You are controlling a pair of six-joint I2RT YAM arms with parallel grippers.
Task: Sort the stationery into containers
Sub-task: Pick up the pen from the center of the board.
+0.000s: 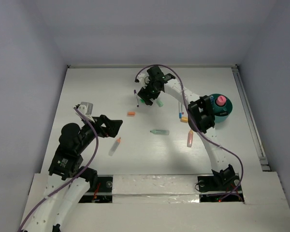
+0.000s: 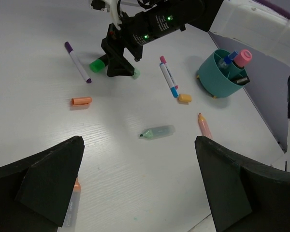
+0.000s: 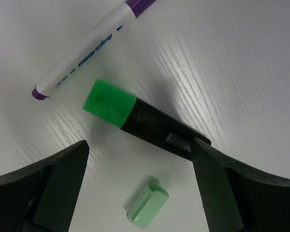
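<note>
My right gripper (image 1: pixel 152 98) is open, low over the far middle of the table; in its wrist view (image 3: pixel 141 193) a pale-green cap (image 3: pixel 147 203) lies between the fingers. A black marker with a green cap (image 3: pixel 140 118) and a purple-tipped pen (image 3: pixel 87 53) lie just beyond it. My left gripper (image 1: pixel 117 126) is open and empty (image 2: pixel 140 193), above the table. A pale-green marker (image 2: pixel 158 131), an orange cap (image 2: pixel 81 100), a salmon marker (image 2: pixel 204 124), a blue pen and a pink pen (image 2: pixel 168 77) lie ahead of it. The teal tub (image 1: pixel 227 115) at the right holds a pink-capped tube (image 1: pixel 221 100).
An orange-tipped clear marker (image 1: pixel 115 146) lies by my left gripper. A yellow-orange cap (image 2: pixel 184 98) lies near the tub. The right arm's elbow (image 1: pixel 200 116) hangs beside the tub. A rail (image 1: pixel 249 116) runs along the table's right edge.
</note>
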